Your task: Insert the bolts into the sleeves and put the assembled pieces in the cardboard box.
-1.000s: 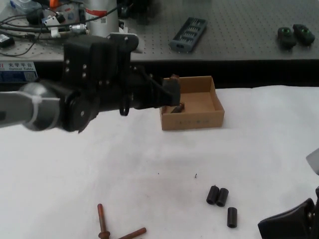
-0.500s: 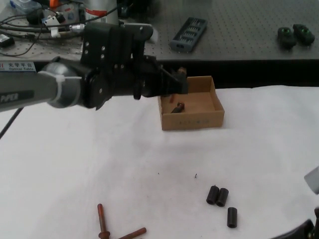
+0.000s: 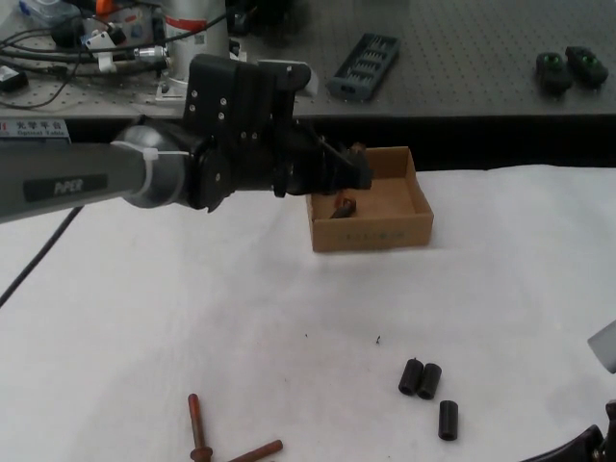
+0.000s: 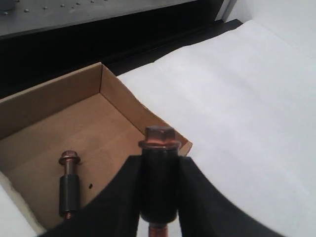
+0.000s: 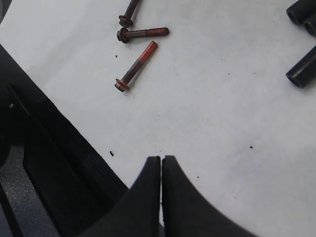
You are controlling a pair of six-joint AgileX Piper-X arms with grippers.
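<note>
My left gripper (image 4: 159,190) is shut on an assembled piece (image 4: 158,173), a copper bolt inside a black sleeve, held above the cardboard box (image 4: 123,96). In the high view that gripper (image 3: 351,173) hangs over the left part of the cardboard box (image 3: 409,231). Another assembled piece (image 4: 68,185) lies on the box floor, also visible from above as a dark assembled piece (image 3: 342,205). My right gripper (image 5: 161,165) is shut and empty over the white cloth. Three loose bolts (image 5: 136,65) and black sleeves (image 5: 302,71) lie near it. The high view shows sleeves (image 3: 421,379) and bolts (image 3: 195,423) near the front edge.
White cloth (image 3: 241,327) covers the bench. Behind it a perforated metal table holds a dark ribbed block (image 3: 363,64), cables (image 3: 58,43) and two black-green parts (image 3: 570,67). A black panel (image 5: 54,163) lies beside the cloth in the right wrist view.
The left arm has swung right and farther back, carrying the assembled piece over the box. The right gripper has dropped almost out of the high view at the lower right.
</note>
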